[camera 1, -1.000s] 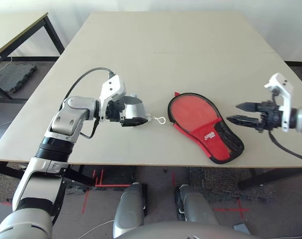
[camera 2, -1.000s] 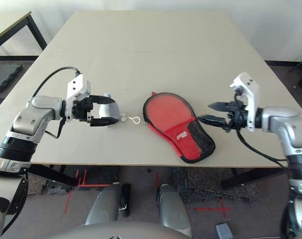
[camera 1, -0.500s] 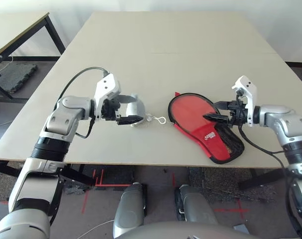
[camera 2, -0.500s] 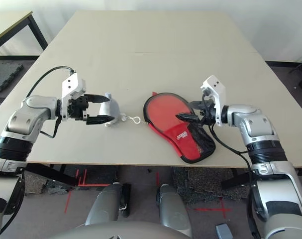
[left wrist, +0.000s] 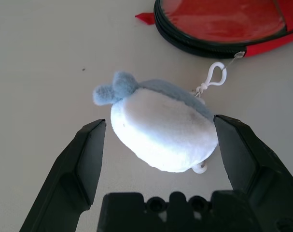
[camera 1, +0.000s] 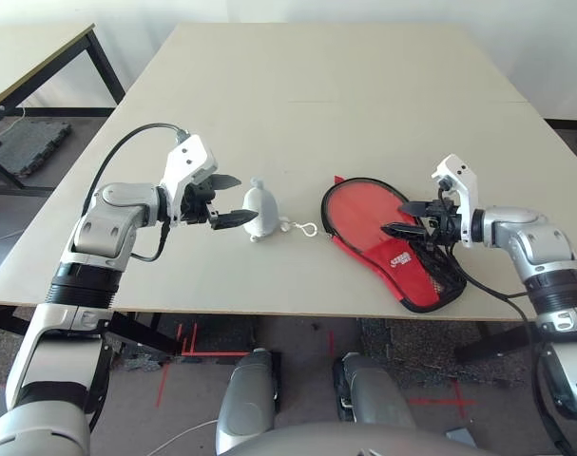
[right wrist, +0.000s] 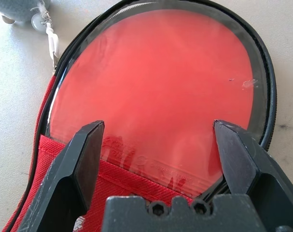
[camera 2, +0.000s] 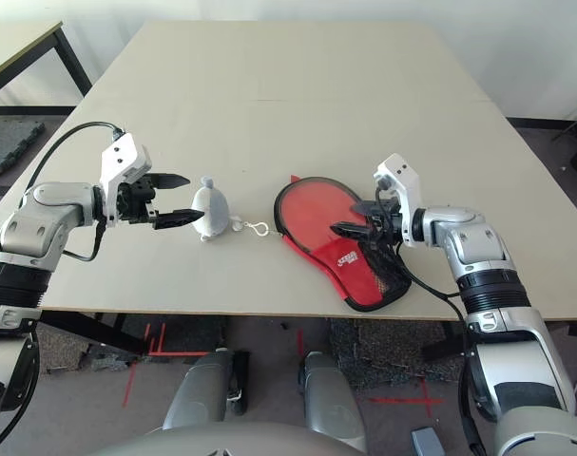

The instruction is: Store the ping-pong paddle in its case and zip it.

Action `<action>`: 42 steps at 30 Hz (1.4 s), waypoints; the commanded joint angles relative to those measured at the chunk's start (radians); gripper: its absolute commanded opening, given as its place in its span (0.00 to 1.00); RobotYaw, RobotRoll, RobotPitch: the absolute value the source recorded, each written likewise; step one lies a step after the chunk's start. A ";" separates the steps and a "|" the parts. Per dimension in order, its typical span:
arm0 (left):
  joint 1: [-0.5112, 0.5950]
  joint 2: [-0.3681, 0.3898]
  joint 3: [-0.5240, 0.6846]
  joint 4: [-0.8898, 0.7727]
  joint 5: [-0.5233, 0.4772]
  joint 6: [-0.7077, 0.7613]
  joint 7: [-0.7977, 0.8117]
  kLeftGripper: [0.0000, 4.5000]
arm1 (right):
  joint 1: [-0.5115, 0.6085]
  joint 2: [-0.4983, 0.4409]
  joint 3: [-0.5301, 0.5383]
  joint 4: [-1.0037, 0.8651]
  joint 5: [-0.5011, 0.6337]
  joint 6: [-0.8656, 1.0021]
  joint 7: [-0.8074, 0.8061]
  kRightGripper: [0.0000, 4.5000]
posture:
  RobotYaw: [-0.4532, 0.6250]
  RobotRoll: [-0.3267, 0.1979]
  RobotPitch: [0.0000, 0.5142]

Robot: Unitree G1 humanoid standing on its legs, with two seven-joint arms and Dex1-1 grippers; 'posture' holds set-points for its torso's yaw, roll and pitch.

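We note the left gripper [camera 1: 233, 200] with jaws spread wide and empty, hovering just short of a small white-and-grey plush toy [camera 1: 259, 209] with a white clip on a short cord [camera 1: 307, 229]; in the left wrist view the toy sits between the two black fingers [left wrist: 86, 159] without touching either.

The right gripper [camera 2: 353, 217] is likewise open, holding nothing, poised over the middle of the soft red fabric case with the black zipper edge [camera 1: 431, 285]. In the right wrist view its fingers [right wrist: 83, 154] are over the lower part of the round red rubber blade of the ping-pong paddle [right wrist: 160, 92].

Contents: the paddle lies with its blade inside the zipped round end of the case, the red flap with the white label [camera 2: 347, 256] and the black mesh pocket [camera 2: 388, 271] covering where the handle would be; we cannot see the handle. The zipper looks closed around the blade. The case lies near the front edge of the beige worktop [camera 1: 317, 85], right of centre, the toy just to its left.

Handling judgement: the paddle is light and stiff, its rubber face grippy, so it should slide poorly against fabric; better pushed by its rim. The case is limp and light and will likely drag along unless pinned; we would hold it by the fabric at the narrow end and pull the zipper by its tab, possibly via the toy's cord.
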 commanded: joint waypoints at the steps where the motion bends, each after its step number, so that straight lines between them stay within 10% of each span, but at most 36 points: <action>1: 0.000 -0.011 -0.027 0.032 0.041 -0.005 0.025 1.00 | 0.034 0.009 0.017 -0.003 -0.008 0.025 -0.002 0.99 | 0.50 0.62 0.19; 9: -0.033 -0.068 -0.057 0.095 0.080 0.004 0.071 1.00 | 0.043 0.014 0.012 -0.027 -0.003 0.039 -0.010 0.99 | 0.49 0.62 0.20; 21: -0.090 -0.202 -0.046 0.179 0.147 0.023 0.273 0.01 | 0.066 0.037 0.013 -0.047 -0.004 0.040 -0.036 1.00 | 0.50 0.62 0.21; 42: -0.379 -0.313 -0.067 0.584 0.266 -0.191 0.393 0.01 | 0.107 0.096 0.037 -0.079 -0.016 0.047 -0.076 1.00 | 0.48 0.62 0.22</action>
